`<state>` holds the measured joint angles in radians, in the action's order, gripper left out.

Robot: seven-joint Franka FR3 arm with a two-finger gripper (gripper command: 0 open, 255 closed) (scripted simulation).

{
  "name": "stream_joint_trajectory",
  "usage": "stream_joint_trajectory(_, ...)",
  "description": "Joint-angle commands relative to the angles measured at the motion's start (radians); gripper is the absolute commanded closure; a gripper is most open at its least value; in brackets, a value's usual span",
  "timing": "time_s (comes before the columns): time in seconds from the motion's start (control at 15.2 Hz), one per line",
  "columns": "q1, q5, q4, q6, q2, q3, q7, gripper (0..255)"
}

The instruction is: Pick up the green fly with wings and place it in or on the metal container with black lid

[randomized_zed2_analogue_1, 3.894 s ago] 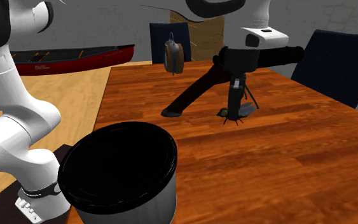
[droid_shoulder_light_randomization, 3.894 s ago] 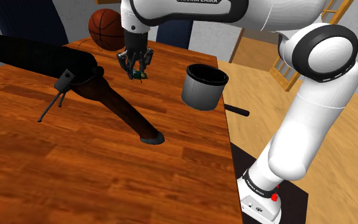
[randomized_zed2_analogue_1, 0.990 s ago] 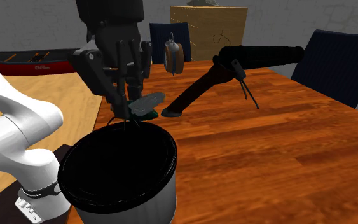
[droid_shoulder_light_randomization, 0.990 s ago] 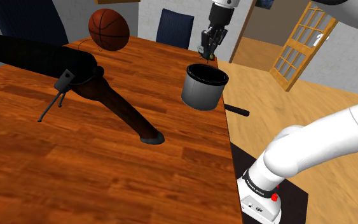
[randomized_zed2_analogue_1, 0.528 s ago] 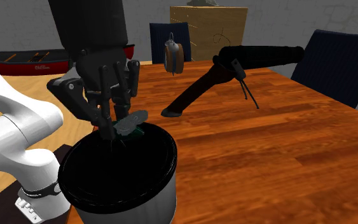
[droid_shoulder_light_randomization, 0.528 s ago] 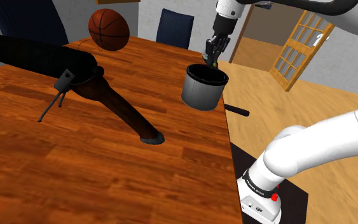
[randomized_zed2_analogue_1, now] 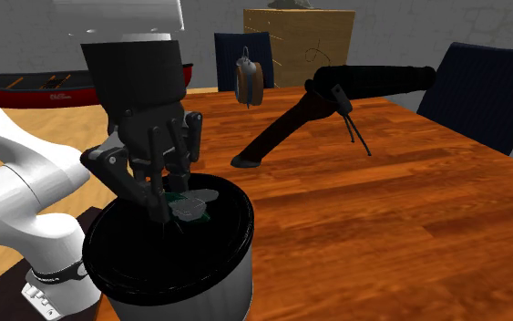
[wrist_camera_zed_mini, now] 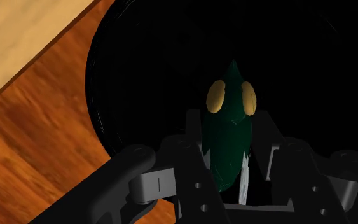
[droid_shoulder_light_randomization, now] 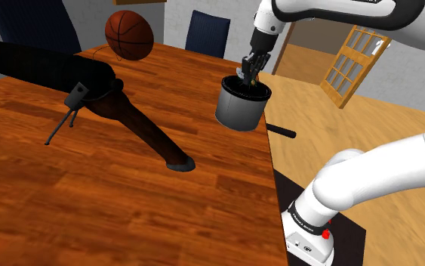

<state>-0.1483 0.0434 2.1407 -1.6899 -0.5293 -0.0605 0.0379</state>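
I see the wooden tabletop [droid_shoulder_light_randomization: 127,196] taking up most of the shoulder view, with the white arm [droid_shoulder_light_randomization: 369,174] arching over it from the stand at the lower right. A band at the arm's base carries a label I cannot read. A long black and brown rifle [droid_shoulder_light_randomization: 90,79] lies across the tabletop on a bipod, and a basketball [droid_shoulder_light_randomization: 129,35] sits beyond it near the far edge. At the edge nearest the stand is the container [droid_shoulder_light_randomization: 237,113], a grey-walled pot with a black lid. The black gripper [droid_shoulder_light_randomization: 248,72] points down at its lid. On the wrist view the fingers are closed against the sides of the green fly [wrist_camera_zed_mini: 229,127], gripping its dark body with the two tan eyes pointing away from the hand. From the second exterior view the fly [randomized_zed2_analogue_1: 193,205], with its grey wings, hangs over the lid.
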Motion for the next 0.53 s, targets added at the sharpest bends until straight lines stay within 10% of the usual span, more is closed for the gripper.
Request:
stream_joint_trajectory(0.0,0.002,-0.002,0.011,-0.002,0.004,-0.002,-0.001,255)
stream_joint_trajectory(0.33,0.003,-0.001,0.011,-0.002,0.005,-0.002,-0.002,255)
stream_joint_trajectory(0.4,0.003,-0.002,0.013,-0.001,0.002,-0.002,-0.003,0)
stream_joint_trajectory(0.46,0.003,-0.002,0.015,0.0,-0.001,-0.002,-0.003,0)
